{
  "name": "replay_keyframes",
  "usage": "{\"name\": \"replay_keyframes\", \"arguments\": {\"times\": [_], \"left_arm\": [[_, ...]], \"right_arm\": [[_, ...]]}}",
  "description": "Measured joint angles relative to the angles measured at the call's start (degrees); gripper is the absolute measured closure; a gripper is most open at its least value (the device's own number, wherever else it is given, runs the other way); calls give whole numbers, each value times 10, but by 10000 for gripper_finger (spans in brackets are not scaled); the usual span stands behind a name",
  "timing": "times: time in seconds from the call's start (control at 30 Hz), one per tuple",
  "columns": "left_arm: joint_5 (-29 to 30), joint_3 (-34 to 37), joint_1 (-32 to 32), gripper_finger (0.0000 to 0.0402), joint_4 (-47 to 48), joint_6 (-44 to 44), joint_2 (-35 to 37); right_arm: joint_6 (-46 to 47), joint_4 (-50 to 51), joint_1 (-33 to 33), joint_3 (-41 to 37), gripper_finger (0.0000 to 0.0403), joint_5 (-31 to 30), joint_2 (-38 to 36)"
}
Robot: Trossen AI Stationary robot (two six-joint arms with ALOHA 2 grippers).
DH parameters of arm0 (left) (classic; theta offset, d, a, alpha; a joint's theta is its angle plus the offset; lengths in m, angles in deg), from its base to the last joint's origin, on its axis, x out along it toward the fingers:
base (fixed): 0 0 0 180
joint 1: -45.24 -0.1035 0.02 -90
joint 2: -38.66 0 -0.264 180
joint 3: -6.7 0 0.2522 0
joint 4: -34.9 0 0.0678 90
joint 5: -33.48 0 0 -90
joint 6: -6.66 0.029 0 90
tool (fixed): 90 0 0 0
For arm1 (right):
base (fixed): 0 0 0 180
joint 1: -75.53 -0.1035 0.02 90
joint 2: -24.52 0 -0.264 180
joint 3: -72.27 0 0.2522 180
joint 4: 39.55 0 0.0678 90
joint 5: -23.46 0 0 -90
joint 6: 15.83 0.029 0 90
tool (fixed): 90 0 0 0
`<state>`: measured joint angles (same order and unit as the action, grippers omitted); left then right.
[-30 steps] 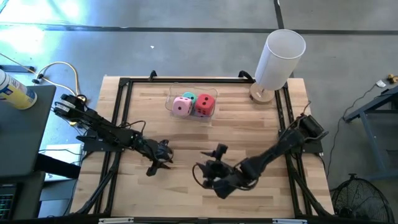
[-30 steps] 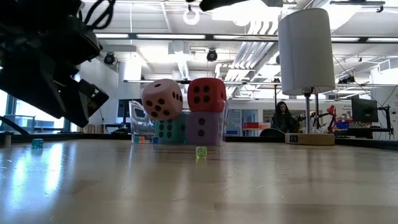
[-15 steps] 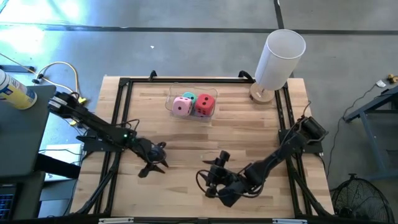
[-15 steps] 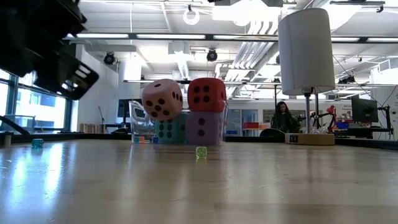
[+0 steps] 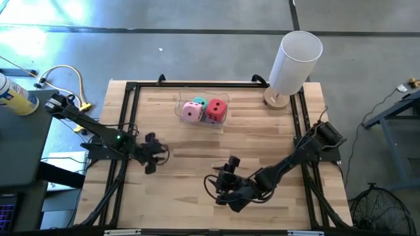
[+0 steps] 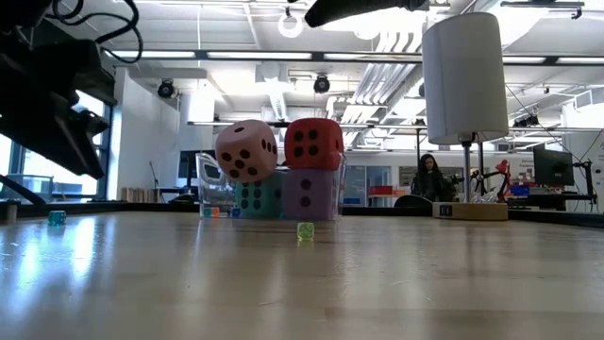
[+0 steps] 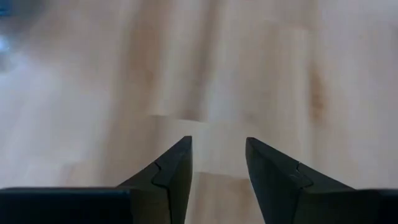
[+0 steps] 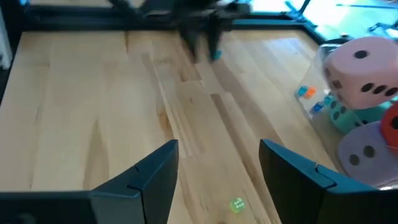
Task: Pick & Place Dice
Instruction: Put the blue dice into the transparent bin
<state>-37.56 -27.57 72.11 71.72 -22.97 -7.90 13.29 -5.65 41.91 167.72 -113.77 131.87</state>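
All four big dice [image 6: 281,172] sit stacked well beyond both my pincers — left pincer [image 7: 217,163] and right pincer [image 8: 219,168] released, empty; placing looks unfinished.

Both arms hang clear of the table, left gripper [image 5: 152,157] and right gripper [image 5: 222,185] parted, empty.

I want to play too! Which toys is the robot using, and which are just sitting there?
For the job:
pink die
red die
teal die
purple die
tiny green die
small blue cube

Just lying about:
tall white cylinder
clear container
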Motion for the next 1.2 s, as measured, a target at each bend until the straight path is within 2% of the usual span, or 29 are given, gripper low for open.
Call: {"name": "replay_keyframes", "arguments": {"times": [0.1, 0.2, 0.47, 0.53, 0.63, 0.7, 0.93, 1.2], "left_arm": [[51, 0, 0, 257, 30, -40, 5], [56, -3, -10, 257, 53, -79, 4], [-48, -91, -113, 275, 260, -82, 3], [-82, -102, -148, 280, 286, -76, 3], [-163, -102, -210, 286, 307, -77, -8], [-187, -102, -249, 288, 317, -74, -25], [-186, -102, -336, 289, 320, -57, -95], [-176, -102, -350, 289, 315, -57, -158]], "right_arm": [[-13, 1, 9, 0, 188, 24, 0], [-24, -2, 16, -6, 188, 28, 0], [7, -13, 36, -57, 188, 29, 0], [11, -34, 41, -72, 188, 29, 0], [11, -59, 46, -86, 188, 39, 0], [11, -63, 50, -86, 188, 54, 0], [-1, -88, 53, -86, 188, 70, 0], [-5, -90, 51, -86, 188, 71, 0]]}}
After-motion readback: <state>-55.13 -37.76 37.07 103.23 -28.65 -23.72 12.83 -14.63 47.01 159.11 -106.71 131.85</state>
